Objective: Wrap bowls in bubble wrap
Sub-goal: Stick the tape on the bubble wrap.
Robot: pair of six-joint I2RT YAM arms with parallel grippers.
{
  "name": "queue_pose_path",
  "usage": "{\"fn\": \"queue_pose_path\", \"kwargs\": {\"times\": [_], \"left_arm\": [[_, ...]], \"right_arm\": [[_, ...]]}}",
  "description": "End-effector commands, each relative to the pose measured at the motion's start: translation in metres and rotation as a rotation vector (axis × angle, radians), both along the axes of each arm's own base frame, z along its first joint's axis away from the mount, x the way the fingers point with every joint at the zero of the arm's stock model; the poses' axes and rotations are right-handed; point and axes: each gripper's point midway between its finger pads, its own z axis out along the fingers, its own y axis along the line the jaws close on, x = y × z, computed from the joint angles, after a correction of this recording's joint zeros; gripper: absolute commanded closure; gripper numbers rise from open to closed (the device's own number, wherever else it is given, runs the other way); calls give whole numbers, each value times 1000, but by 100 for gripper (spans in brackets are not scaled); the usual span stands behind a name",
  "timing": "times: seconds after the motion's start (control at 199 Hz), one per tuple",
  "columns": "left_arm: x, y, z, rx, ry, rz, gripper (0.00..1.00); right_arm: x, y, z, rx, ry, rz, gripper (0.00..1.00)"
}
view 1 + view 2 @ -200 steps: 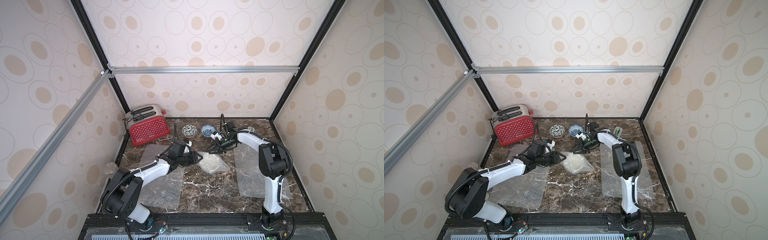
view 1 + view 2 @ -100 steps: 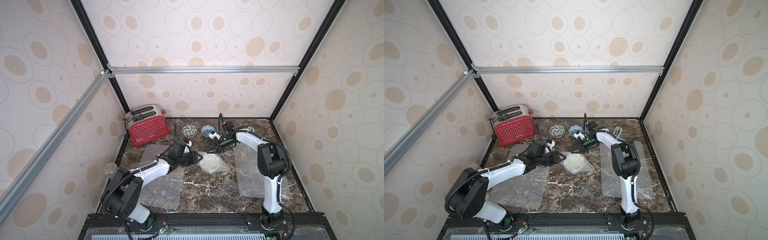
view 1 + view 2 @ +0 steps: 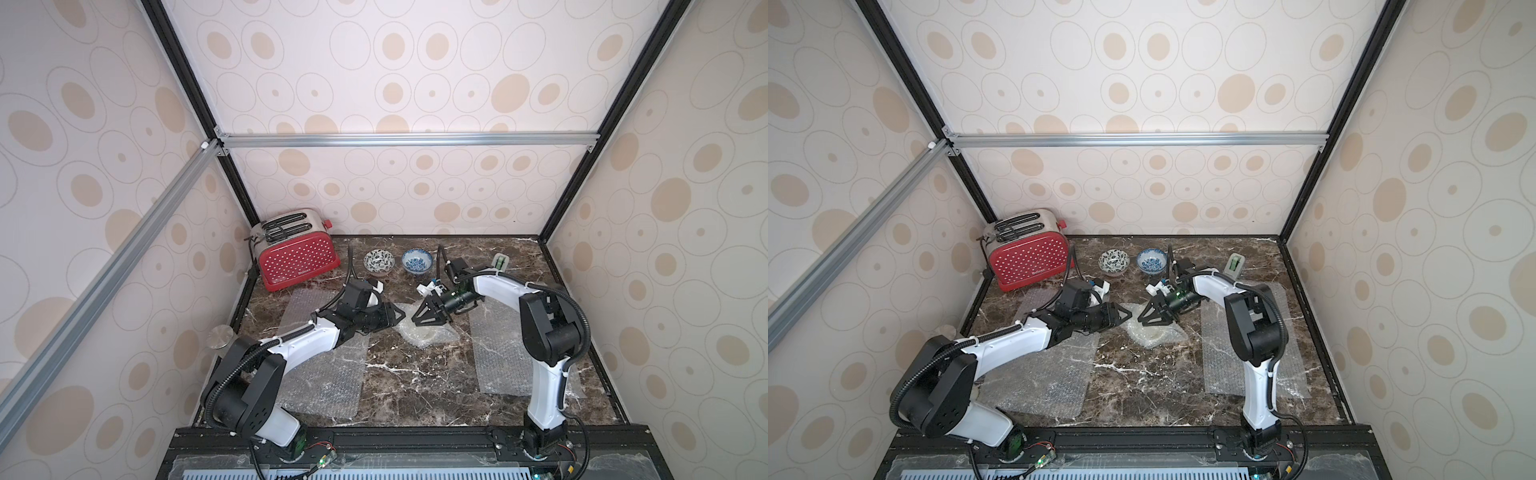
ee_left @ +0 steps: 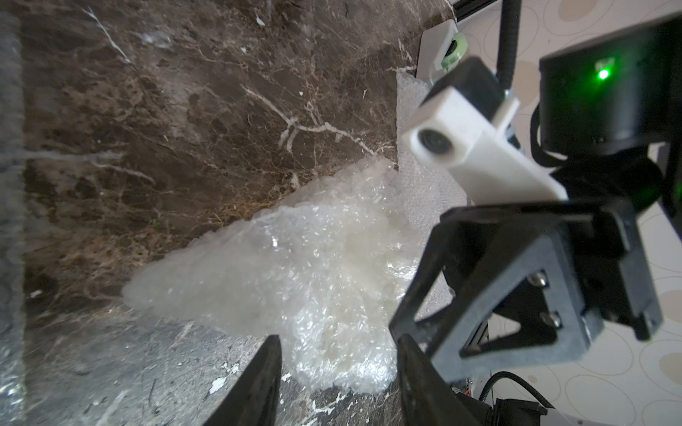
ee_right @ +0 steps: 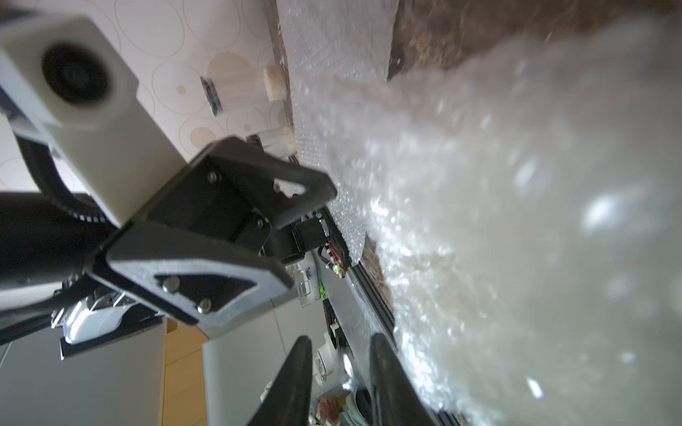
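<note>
Lying near the middle of the dark brown marble-patterned table (image 3: 415, 390), the crumpled bundle of clear bubble wrap (image 3: 428, 334) has a pale round shape showing faintly through it in both top views, and the two arms meet over its far left edge. The left gripper (image 3: 401, 318) points at the bundle from the left, its black fingers (image 4: 258, 383) standing apart in the left wrist view with the wrap filling the gap between their tips; whether they pinch it or only frame it I cannot tell. The right gripper (image 3: 415, 322) hangs just beside it, almost tip to tip, tilted down toward the bundle. Its fingers (image 5: 297, 380) are parted with nothing between them in the right wrist view, where the wrap is a blurred white mass alongside. Two bowls stand uncovered at the back of the table, side by side and apart from the bundle: a small white ceramic bowl with a black leaf pattern (image 3: 378, 262) and a small white ceramic bowl with a blue pattern (image 3: 417, 261). One flat rectangular sheet of clear bubble wrap (image 3: 324, 378) lies under the left arm, and a second flat sheet (image 3: 498, 361) lies beside the right arm. A red metal toaster with white dots (image 3: 297, 255) sits in the back left corner
</note>
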Motion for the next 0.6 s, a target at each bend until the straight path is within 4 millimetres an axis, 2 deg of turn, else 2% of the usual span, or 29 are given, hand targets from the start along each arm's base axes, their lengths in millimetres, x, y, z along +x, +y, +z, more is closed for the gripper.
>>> {"fn": "queue_pose_path", "kwargs": {"times": [0.0, 0.111, 0.232, 0.393, 0.508, 0.599], "left_arm": [[2, -2, 5, -6, -8, 7, 50], [2, -3, 6, -8, -9, 5, 50], [2, -5, 5, -6, -7, -3, 50], [4, -10, 2, -4, 0, -14, 50], [7, -16, 5, -5, -8, -22, 50], [8, -19, 4, -2, -11, -25, 50]], "right_arm": [[-24, -5, 20, 51, -34, 11, 70], [-41, -12, 17, 42, -35, -10, 70], [-47, -22, 15, 13, -47, -38, 70], [-41, -30, 14, -54, -81, -62, 70], [-32, -42, -4, -226, -123, -96, 69], [-29, -41, -12, -292, -168, -116, 70]]}}
